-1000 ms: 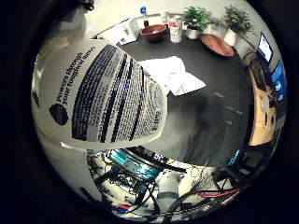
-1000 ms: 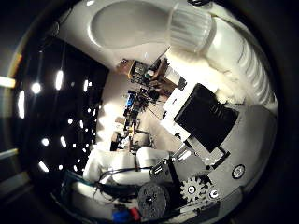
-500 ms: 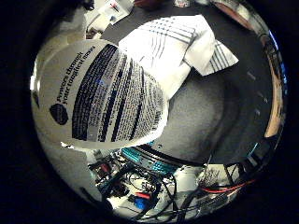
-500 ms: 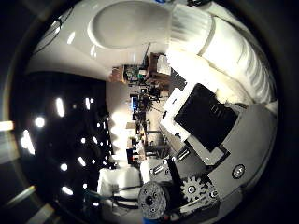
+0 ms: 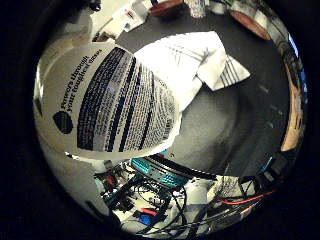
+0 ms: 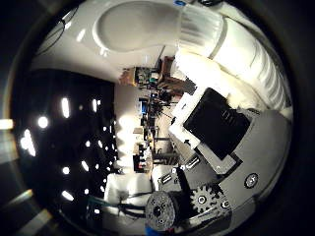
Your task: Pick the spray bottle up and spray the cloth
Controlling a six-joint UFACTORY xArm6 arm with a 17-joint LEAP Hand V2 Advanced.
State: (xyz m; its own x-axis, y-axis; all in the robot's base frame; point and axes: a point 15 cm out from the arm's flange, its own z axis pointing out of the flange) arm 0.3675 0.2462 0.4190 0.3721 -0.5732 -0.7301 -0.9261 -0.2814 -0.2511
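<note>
The spray bottle [image 5: 105,100], white with a black-printed label, fills much of the little finger side palm view and is close against the palm. Beyond it, the white cloth [image 5: 195,60] with thin dark stripes lies crumpled on the dark table [image 5: 235,120]. In the thumb side palm view, the bottle's white upper body [image 6: 138,29] curves across the picture. My hand [image 6: 221,128] shows there, its white and black fingers curled round the bottle. The bottle is held in the air above the table, near the cloth.
A brown bowl [image 5: 165,8] and papers [image 5: 128,18] stand at the table's far edge behind the cloth. A reddish dish [image 5: 250,22] lies at the far right. Below the table's near edge is a teal machine part [image 5: 160,172].
The camera has moved toward the cloth, which now looks larger and nearer than one second ago. The far plants have slid out of view. The bottle stays fixed against the palm.
</note>
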